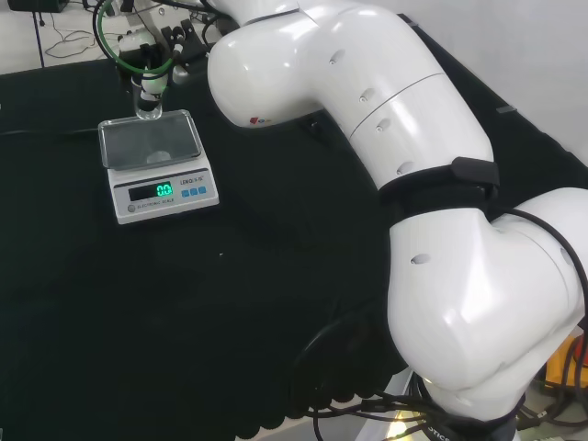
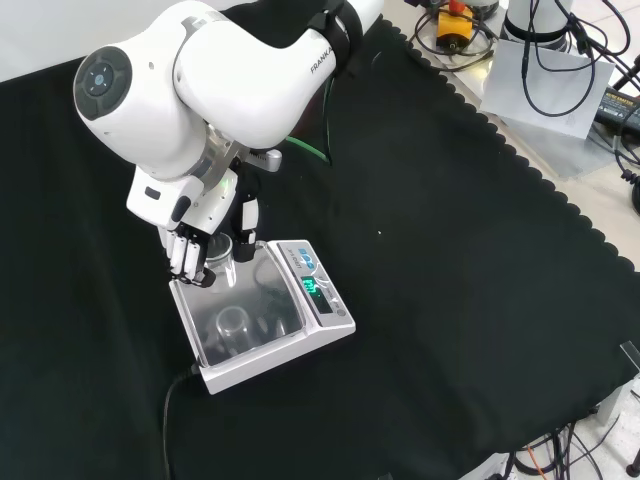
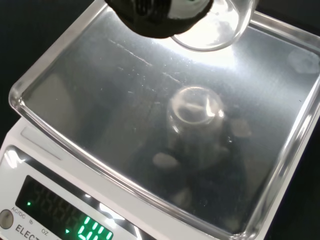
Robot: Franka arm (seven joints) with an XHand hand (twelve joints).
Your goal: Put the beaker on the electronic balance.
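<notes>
1. The balance shows lit green digits; I leave its print unread.
2. My hand curls round the clear beaker, held just above the pan's far edge in the head view.

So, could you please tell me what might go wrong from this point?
The hand holds the beaker near the pan's back edge, not its middle, so it might land on the raised rim and tip. The beaker is clear glass, so a tilted release could topple it off the balance.
</notes>
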